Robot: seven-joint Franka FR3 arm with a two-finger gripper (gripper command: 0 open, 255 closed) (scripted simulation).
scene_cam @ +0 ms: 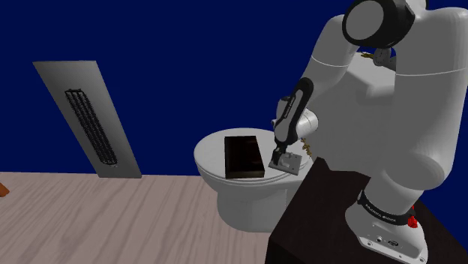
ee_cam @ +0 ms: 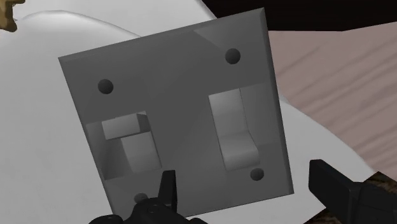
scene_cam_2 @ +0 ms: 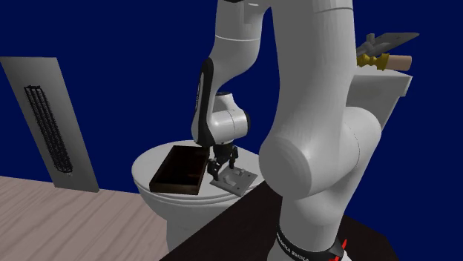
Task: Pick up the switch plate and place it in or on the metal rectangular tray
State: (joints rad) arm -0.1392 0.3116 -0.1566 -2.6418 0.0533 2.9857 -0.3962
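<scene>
The grey square switch plate, with two toggle cut-outs and small round screw holes, lies flat on the closed lid of a white toilet, at the side of the lid nearest the stand. In the shoulder view the plate is partly covered by the black tool, but most of it shows. In the second exterior view the plate sits at the lid's edge, one corner seeming to reach past it.

The tool hangs just above the plate with its fingers apart. In the wrist view one fingertip overlaps the plate's near edge and half hides a screw hole, while the other stands off beyond the plate's side. Whether either finger touches the plate cannot be told. In the second exterior view the tool points down, just beside the tray.

The dark brown rectangular tray rests on the same lid, just beside the plate, on the side away from the stand. Its shallow walls show best in the second exterior view, and its material is not plain.

The black box stand hides the toilet's near side. On the cistern lies a tan and gold object, partly cut off by the arm and hard to name. A grey panel with a dark ribbed strip leans against the blue wall above the pale wooden floor.
</scene>
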